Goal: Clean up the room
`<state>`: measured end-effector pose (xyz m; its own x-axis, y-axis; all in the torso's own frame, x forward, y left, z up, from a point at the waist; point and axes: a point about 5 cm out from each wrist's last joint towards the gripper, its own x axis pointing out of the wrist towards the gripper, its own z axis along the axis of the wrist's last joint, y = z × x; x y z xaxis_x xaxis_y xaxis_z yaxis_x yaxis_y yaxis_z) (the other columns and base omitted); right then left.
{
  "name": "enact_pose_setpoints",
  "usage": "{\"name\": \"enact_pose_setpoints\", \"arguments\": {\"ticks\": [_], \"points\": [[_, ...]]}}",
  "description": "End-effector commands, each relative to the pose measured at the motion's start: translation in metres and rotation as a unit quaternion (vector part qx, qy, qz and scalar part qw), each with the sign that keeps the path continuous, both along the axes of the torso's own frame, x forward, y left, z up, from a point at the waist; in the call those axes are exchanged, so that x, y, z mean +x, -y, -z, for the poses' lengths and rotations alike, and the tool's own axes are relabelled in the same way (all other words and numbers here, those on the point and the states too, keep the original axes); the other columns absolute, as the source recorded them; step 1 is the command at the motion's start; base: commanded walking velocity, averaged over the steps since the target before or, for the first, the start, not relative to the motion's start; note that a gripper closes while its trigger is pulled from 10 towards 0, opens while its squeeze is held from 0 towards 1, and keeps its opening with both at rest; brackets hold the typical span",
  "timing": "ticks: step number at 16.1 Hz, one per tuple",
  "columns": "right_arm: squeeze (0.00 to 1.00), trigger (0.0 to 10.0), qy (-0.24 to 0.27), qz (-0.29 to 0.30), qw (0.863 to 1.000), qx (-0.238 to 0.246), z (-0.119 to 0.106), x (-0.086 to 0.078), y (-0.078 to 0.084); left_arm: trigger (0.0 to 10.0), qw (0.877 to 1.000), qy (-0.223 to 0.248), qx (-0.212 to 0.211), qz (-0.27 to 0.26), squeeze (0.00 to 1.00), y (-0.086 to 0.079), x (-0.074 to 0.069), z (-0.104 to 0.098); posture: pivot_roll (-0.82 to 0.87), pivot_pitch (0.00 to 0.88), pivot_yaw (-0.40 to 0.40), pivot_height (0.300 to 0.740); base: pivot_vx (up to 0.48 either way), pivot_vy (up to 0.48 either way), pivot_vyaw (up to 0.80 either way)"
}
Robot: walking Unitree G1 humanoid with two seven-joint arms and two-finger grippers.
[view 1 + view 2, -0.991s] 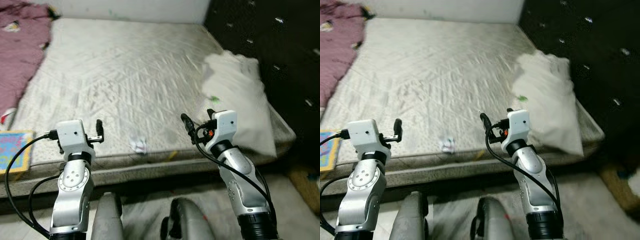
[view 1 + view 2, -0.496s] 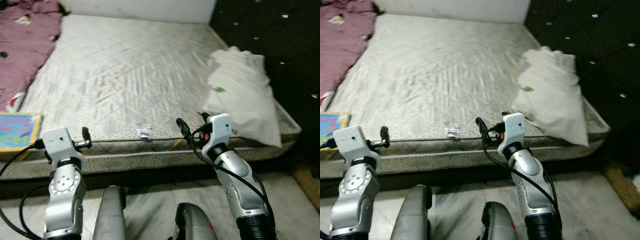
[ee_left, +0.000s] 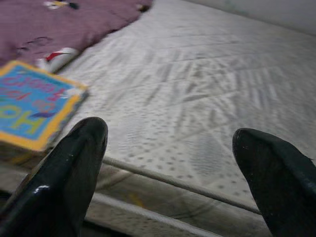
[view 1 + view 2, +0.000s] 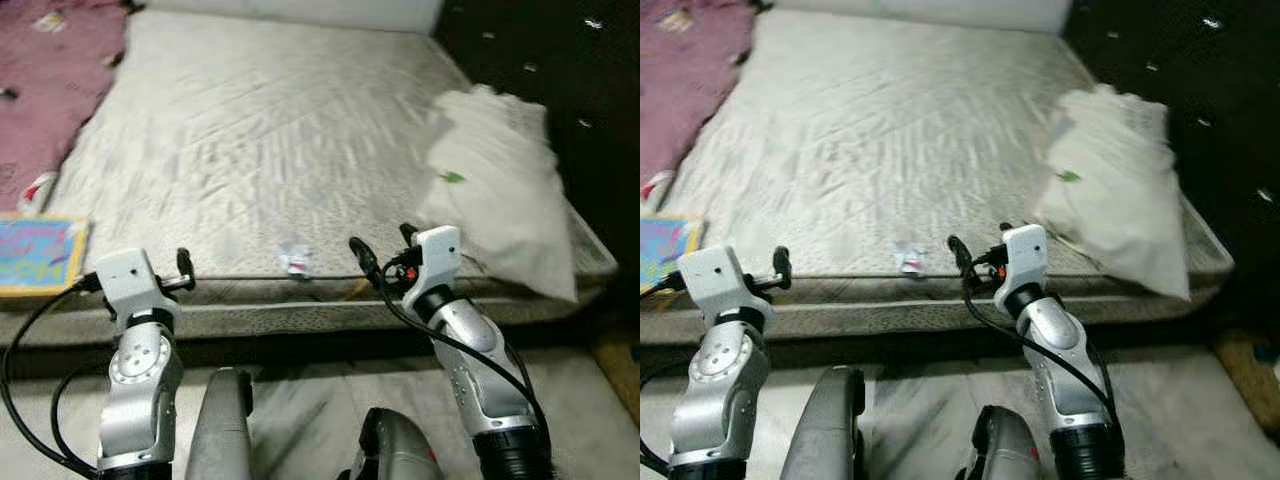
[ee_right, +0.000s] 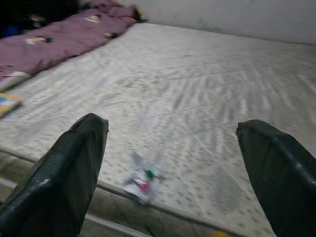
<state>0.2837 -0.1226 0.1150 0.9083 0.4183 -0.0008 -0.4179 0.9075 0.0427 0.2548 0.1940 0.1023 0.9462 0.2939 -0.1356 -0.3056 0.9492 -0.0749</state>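
A small crumpled wrapper (image 4: 296,259) lies on the pale mattress (image 4: 270,130) close to its front edge, also seen as the wrapper (image 5: 140,180) ahead of my right gripper. My right gripper (image 4: 382,242) hovers open just right of it, over the mattress edge, holding nothing. A colourful book (image 4: 40,252) rests at the left front corner. My left gripper (image 3: 168,173) is open and empty, held before the mattress edge, with the book (image 3: 34,103) to one side of it.
A white pillow (image 4: 500,185) lies on the right side of the mattress beside a dark tufted headboard (image 4: 590,90). A maroon blanket (image 4: 50,60) covers the far left. Pale floor (image 4: 300,400) runs between me and the bed.
The whole picture has shifted, so the camera moved and is a little blurred. Both arms stay raised before the bed with fingers open; the right arm sits slightly higher in view.
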Motion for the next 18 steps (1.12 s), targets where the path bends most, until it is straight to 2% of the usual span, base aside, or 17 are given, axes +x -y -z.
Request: {"name": "enact_pose_setpoints", "arguments": {"ticks": [1,7,14,18], "points": [[0.0,10.0,0.001,0.002,1.0,0.002,-0.0017,0.0004,0.0025,10.0,1.0,0.002,-0.007,0.011,0.0,0.0049,0.0012,-0.002,0.06,0.043,-0.1,0.621,0.0,0.0,0.41],[0.0,10.0,-0.002,0.0,1.0,0.007,-0.002,0.0014,0.0023,10.0,1.0,0.001,-0.008,0.008,0.0,0.0046,0.0023,-0.0024,0.05,0.054,-0.101,0.575,0.0,0.0,0.0],[0.0,10.0,-0.002,-0.011,1.0,0.007,-0.0035,0.0028,0.0008,10.0,1.0,0.005,-0.012,0.007,0.0,0.0043,0.0027,-0.0037,0.05,0.059,-0.104,0.575,0.0,0.0,0.0],[0.0,10.0,0.004,-0.027,1.0,-0.001,-0.0043,0.0013,-0.0027,10.0,1.0,0.011,-0.016,0.014,0.0,0.0056,0.0032,-0.0048,0.05,0.058,-0.105,0.575,0.0,0.0,0.66]]}}
